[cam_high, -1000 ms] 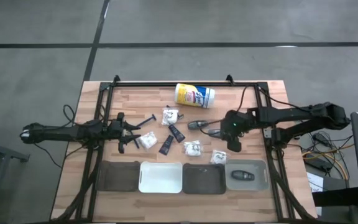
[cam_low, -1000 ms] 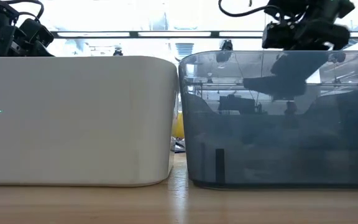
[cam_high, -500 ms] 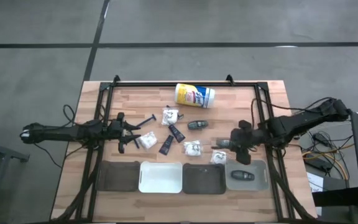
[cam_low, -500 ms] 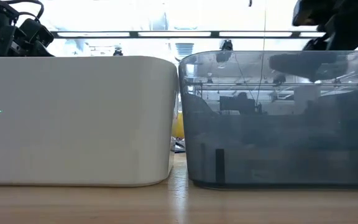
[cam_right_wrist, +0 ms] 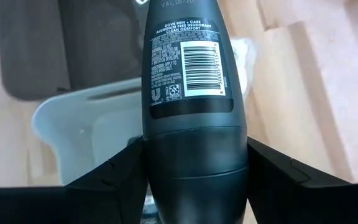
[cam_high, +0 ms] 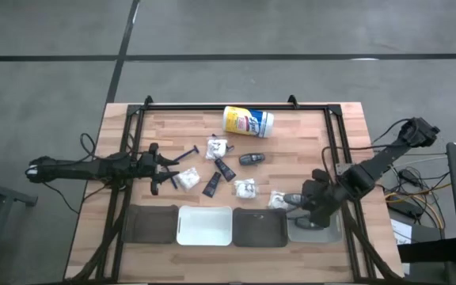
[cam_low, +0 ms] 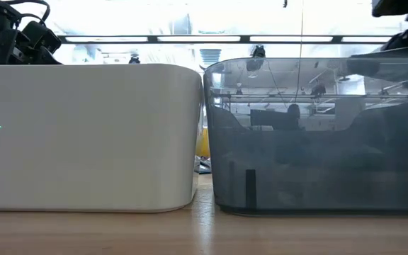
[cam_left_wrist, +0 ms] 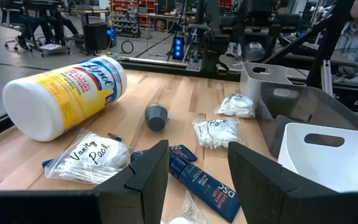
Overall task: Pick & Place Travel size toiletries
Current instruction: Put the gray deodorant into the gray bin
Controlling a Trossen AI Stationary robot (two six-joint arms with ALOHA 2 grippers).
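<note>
The right hand point(cam_high: 301, 199) is closed on a dark grey pod point(cam_right_wrist: 191, 93), a small deodorant stick gripped by its lower half between the two fingers. Within the last second the pod has been carried from the middle of the table point(cam_high: 347, 119) to the near right, and is now held over the far edge of the grey bin point(cam_high: 332, 229); delivery appears close, with only the lowering and release judged to remain. A white packet point(cam_high: 277, 199) lies just beside the bin's rim. The left hand point(cam_high: 158, 170) has not moved and waits with its fingers apart, empty, near the razor point(cam_high: 188, 152) and the tubes point(cam_high: 225, 169). Another pod point(cam_high: 250, 159) lies in open room mid-table, apart from the canister point(cam_high: 248, 121).
</note>
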